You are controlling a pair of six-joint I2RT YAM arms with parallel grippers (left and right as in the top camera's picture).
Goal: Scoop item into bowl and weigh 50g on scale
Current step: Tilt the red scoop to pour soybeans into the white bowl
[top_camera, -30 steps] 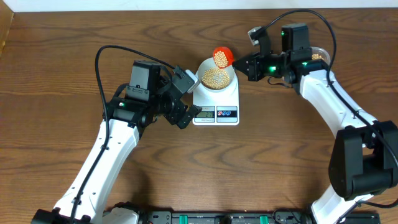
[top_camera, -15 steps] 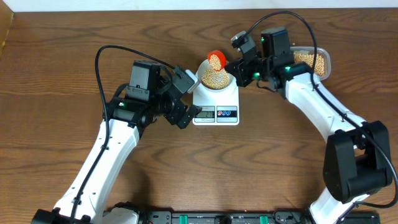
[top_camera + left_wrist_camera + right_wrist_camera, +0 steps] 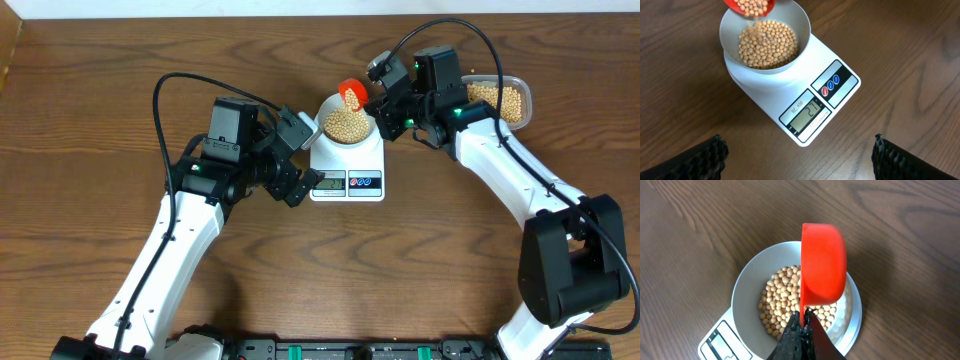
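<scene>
The white bowl [image 3: 345, 122] sits on the white scale [image 3: 352, 178] and holds many tan beans [image 3: 767, 46]. My right gripper [image 3: 381, 104] is shut on the handle of a red scoop [image 3: 351, 93], tilted on its side over the bowl's far rim, with beans spilling from it. In the right wrist view the scoop [image 3: 823, 262] stands on edge above the bowl [image 3: 747, 292], gripped by the fingers [image 3: 804, 316]. My left gripper [image 3: 291, 170] is open and empty left of the scale; in its wrist view the scale [image 3: 807, 97] display reads about 27.
A clear plastic tub [image 3: 500, 98] with more beans stands at the back right, behind my right arm. The table is brown wood.
My right gripper moved down slightly with the red scoop over the bowl and tipped it further. The left arm has not moved.
</scene>
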